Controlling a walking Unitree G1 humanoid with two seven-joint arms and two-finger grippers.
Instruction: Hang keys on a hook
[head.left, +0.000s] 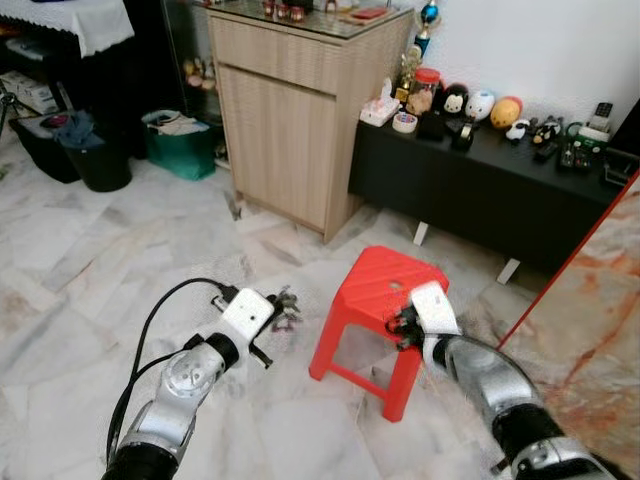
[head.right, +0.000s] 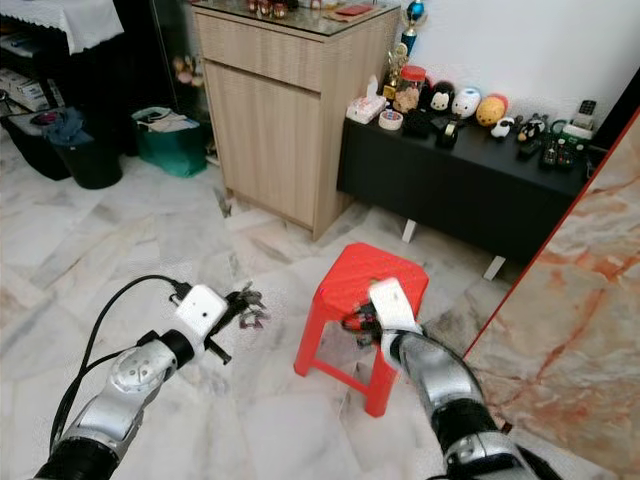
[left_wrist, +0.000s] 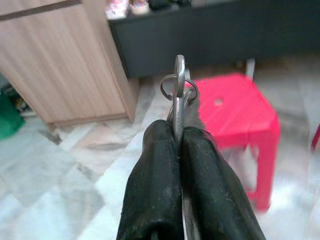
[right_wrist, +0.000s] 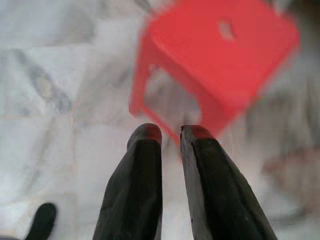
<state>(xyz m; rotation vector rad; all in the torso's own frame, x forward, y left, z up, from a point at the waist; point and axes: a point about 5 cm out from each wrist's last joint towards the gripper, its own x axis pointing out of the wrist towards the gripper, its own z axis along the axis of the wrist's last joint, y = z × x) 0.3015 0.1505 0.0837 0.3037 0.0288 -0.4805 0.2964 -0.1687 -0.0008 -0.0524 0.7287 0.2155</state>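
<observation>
My left gripper is shut on a bunch of silver keys, held above the marble floor just left of a red plastic stool. In the left wrist view the keys and their ring stick out past the pinched black fingertips, pointing toward the stool and a wooden cabinet. My right gripper hangs in front of the stool's near edge. Seen from the right wrist, its fingers lie almost together with nothing between them, above the floor beside the stool.
A tall wooden cabinet stands ahead. A low black bench with toys and small items lines the white wall. A black bin and a green basket sit far left. A marble-patterned panel rises at right.
</observation>
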